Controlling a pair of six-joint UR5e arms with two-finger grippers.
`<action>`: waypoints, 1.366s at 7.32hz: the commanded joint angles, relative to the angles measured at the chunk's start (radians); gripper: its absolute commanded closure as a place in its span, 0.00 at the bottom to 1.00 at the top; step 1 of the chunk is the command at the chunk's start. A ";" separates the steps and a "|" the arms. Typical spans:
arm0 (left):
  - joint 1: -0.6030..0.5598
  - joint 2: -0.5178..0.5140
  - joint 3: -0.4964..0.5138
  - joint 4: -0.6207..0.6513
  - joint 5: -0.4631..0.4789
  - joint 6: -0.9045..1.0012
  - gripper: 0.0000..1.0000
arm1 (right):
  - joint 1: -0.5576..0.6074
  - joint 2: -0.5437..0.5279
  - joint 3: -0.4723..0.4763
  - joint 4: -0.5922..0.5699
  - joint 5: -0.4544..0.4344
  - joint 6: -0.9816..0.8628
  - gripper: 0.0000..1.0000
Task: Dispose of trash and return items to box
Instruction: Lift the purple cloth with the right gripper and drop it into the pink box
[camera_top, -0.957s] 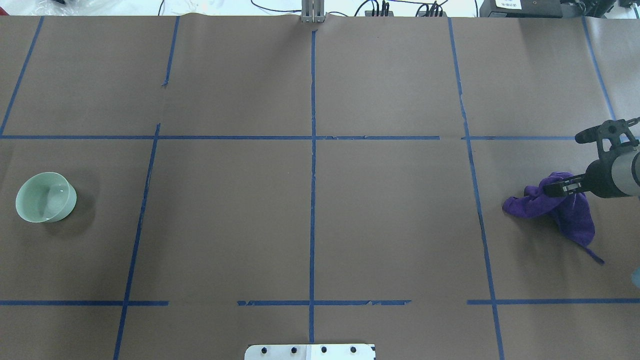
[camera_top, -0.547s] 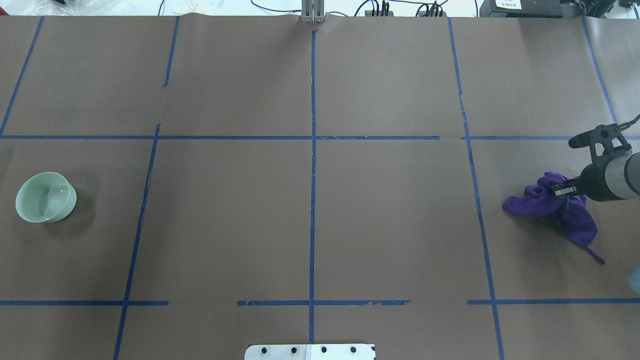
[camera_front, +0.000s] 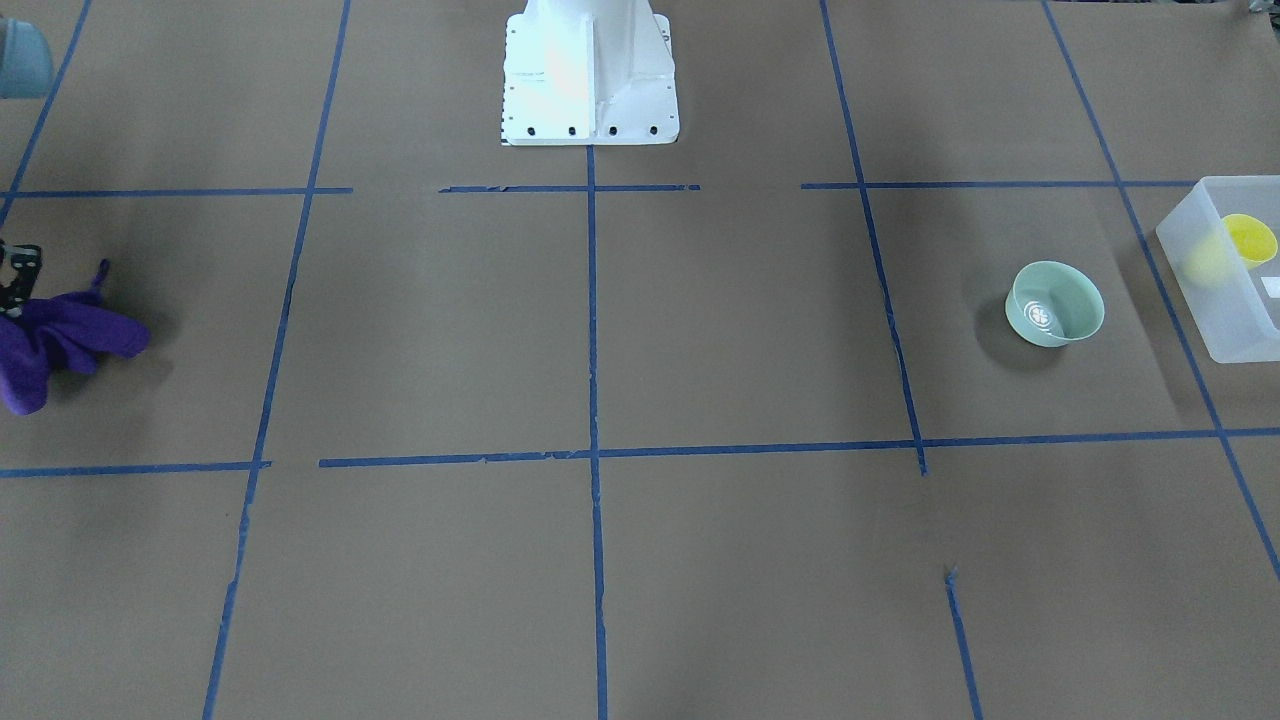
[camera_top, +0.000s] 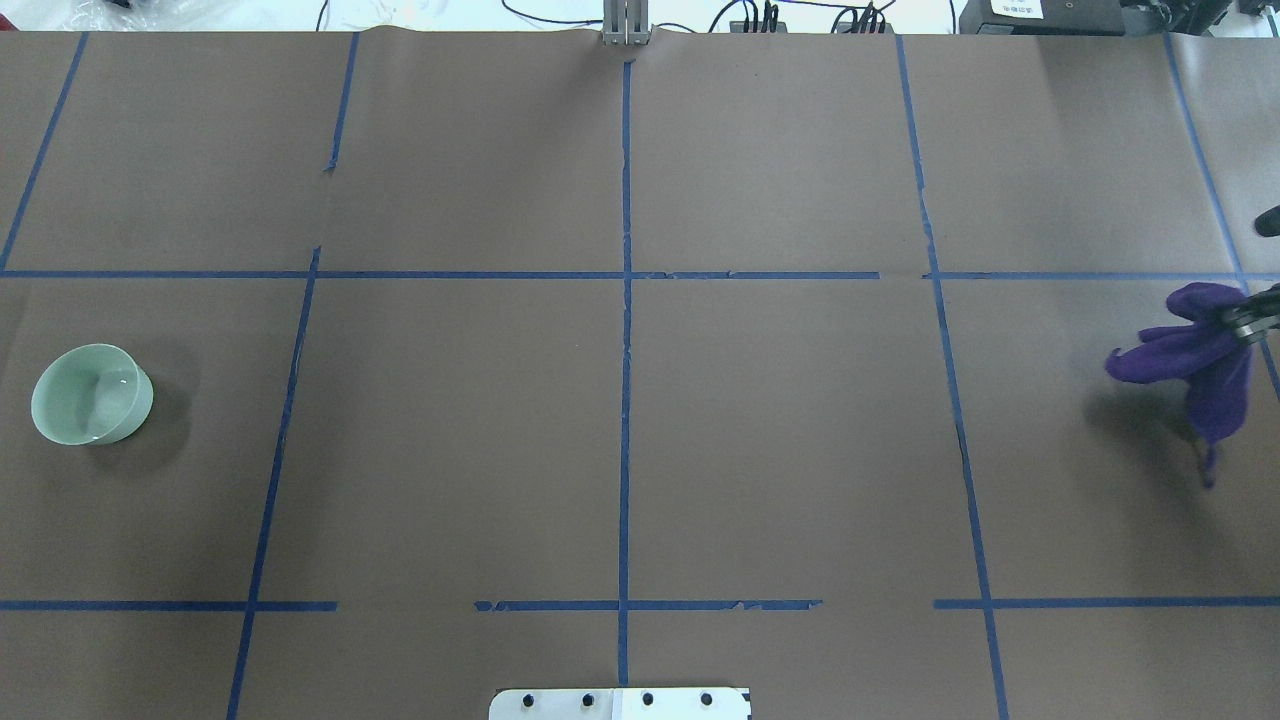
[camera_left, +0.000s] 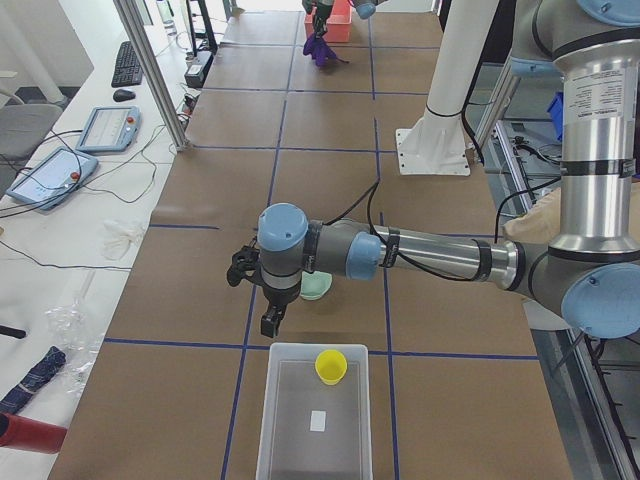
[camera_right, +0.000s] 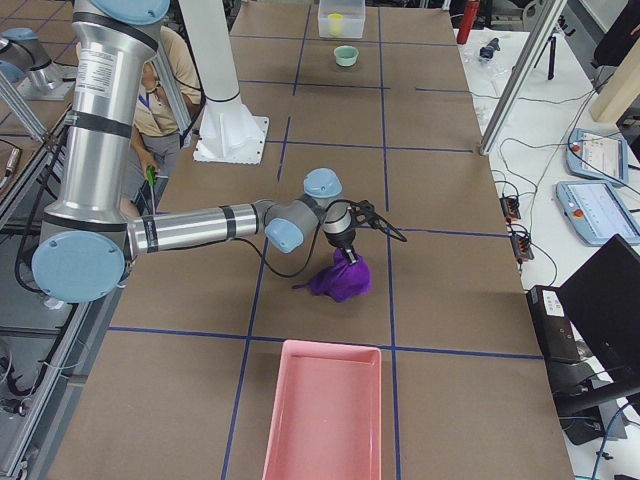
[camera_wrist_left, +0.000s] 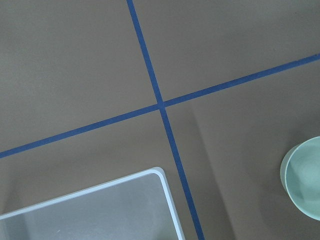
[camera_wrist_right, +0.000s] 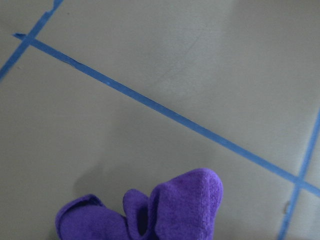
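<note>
Bearing a white emblem (camera_front: 1041, 316), mint bowl (camera_front: 1072, 298) (right tool (camera_top: 1242, 319) clutching cloth (camera_top: 1195, 355))

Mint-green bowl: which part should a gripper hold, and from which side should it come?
Pinch the rim of the bowl from straight above, one finger inside and one outside the wall. It stands upright with its mouth open and nothing inside, and looks too wide to span. Choose the side away from the box.

The left arm (camera_left: 440, 257) and right arm (camera_right: 190, 228) are silver tubes with pale-blue joint caps (camera_left: 283, 228), black cables (camera_left: 371, 198), and a white bolted pedestal (camera_front: 588, 70).
</note>
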 joint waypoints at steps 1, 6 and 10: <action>0.000 -0.001 -0.004 0.000 0.000 -0.001 0.00 | 0.323 -0.011 -0.007 -0.182 0.155 -0.465 1.00; 0.002 -0.022 -0.005 0.002 0.002 -0.003 0.00 | 0.633 0.007 -0.122 -0.395 0.170 -0.829 0.00; 0.116 -0.162 -0.069 0.147 0.000 -0.085 0.00 | 0.405 0.006 -0.032 -0.187 0.333 -0.144 0.00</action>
